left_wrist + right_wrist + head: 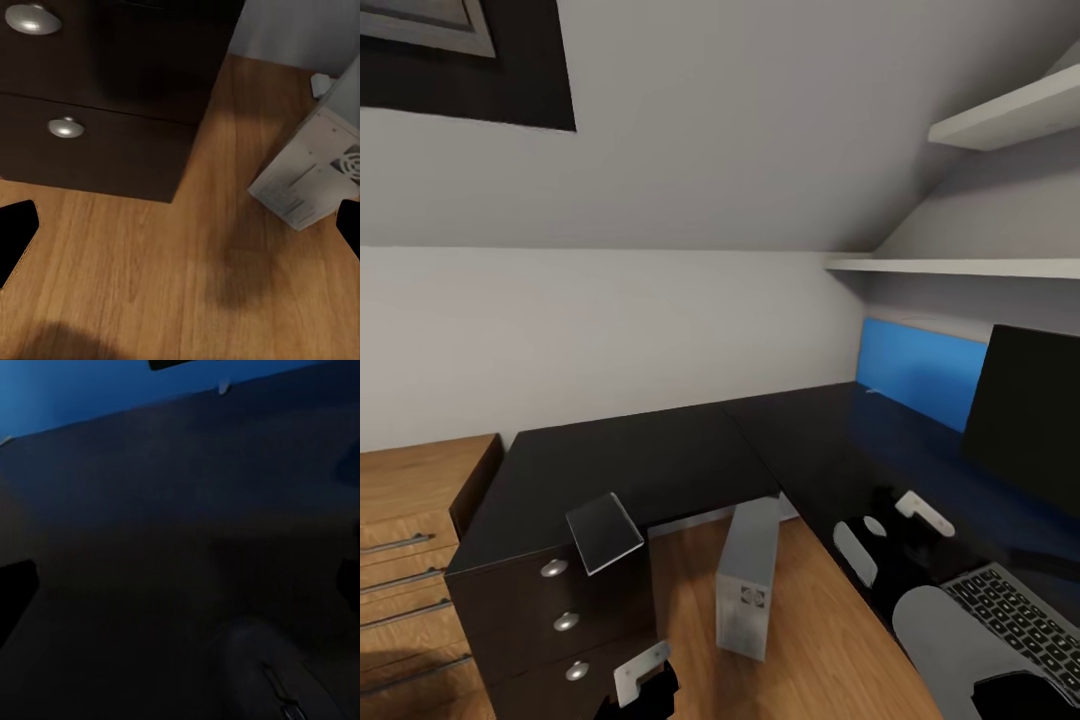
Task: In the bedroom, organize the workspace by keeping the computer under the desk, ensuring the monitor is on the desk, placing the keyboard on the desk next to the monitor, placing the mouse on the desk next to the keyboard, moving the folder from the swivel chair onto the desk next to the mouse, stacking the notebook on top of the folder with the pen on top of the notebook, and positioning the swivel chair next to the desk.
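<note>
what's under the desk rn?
Under the desk: the computer standing upright on the wood floor, beside the drawer unit. The floor beneath the monitor-side wing is hidden by the desktop.

Matte black gripper housings on both arms, each fitted with a light grey angular bracket plate [641, 671] bearing small dark fastener holes. Right arm [960, 640] clad in smooth, rounded grey-white shell segments with oval end caps. Black fingertips [15, 236] with chamfered corners, seen at the wrist-view edges.
</note>
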